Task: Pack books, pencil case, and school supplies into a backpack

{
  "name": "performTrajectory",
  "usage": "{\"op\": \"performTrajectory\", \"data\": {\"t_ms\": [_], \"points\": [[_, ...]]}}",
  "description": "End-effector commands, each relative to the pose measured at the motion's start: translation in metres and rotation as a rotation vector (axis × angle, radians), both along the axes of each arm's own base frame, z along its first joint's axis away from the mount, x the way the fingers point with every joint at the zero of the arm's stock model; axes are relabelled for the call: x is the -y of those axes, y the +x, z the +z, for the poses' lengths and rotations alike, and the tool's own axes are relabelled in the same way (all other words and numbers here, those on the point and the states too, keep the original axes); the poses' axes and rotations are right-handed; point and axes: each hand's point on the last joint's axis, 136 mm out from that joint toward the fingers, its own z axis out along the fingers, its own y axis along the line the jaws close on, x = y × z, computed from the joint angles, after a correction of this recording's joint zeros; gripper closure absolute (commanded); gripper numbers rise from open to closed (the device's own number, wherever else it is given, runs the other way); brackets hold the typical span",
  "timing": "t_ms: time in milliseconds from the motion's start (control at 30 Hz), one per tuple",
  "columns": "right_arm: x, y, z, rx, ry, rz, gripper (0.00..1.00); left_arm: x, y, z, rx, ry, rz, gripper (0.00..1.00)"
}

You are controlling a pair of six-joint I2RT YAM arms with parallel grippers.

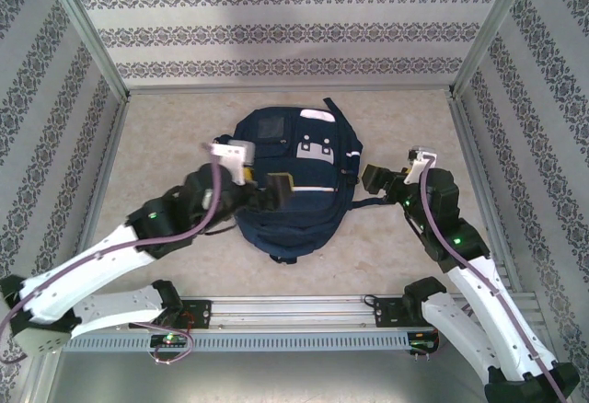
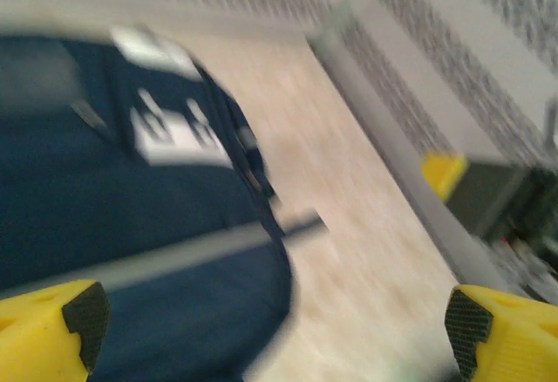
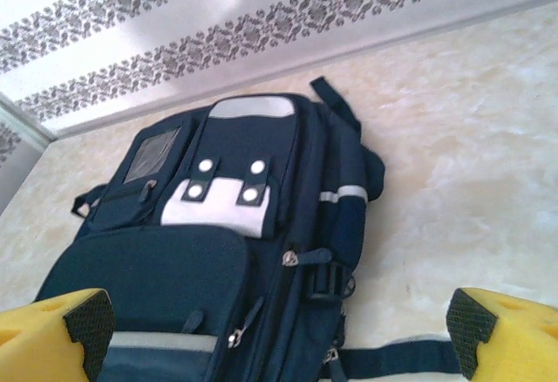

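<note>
Lying flat, the backpack (image 1: 293, 191) has the left gripper (image 2: 275, 317) above it, jaws wide apart. Right gripper (image 3: 275, 321) beside it, likewise apart.

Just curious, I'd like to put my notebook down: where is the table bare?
Bare table lies between the backpack and the back wall, and in the near strip between backpack and rail. Crowded beside the backpack: left pincer over its left side, right pincer at its right.

The white arms (image 1: 87, 279) have black joints (image 1: 444, 202), green lights (image 1: 150, 213), purplish cables (image 1: 217, 187) and yellow, black-padded tool fingers (image 3: 35, 338).
</note>
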Motion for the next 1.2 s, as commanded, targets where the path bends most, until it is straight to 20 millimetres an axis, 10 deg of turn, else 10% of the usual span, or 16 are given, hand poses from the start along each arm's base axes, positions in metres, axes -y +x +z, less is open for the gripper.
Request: {"op": "performTrajectory", "data": {"t_ms": [0,133,267,467,600,800,933,1167], "points": [[0.011,0.011,0.014,0.106,-0.018,-0.075,0.02,-0.082,0.027,0.01,0.311,0.411,0.326,0.01],[0.017,0.022,0.004,0.149,-0.121,-0.093,0.02,-0.082,0.047,-0.028,0.464,0.621,0.197,0.01],[-0.01,0.049,-0.02,0.201,-0.22,0.039,0.02,-0.104,0.078,-0.076,0.396,0.479,0.205,0.01],[0.009,0.071,-0.043,0.212,-0.525,-0.036,0.02,-0.216,0.117,-0.179,0.073,0.445,0.488,0.01],[0.049,0.075,-0.082,0.111,-0.544,-0.129,0.02,-0.253,0.118,-0.23,-0.059,0.471,0.565,0.01],[0.097,0.076,-0.123,0.167,-0.319,-0.265,0.02,-0.268,0.142,-0.23,0.104,0.323,0.597,0.01],[0.083,0.093,-0.127,0.209,-0.349,-0.16,0.02,-0.222,0.159,-0.247,0.154,0.341,0.324,0.01],[0.083,0.126,-0.149,0.128,-0.368,-0.163,0.02,-0.232,0.163,-0.254,0.055,0.426,0.418,0.01]]}}
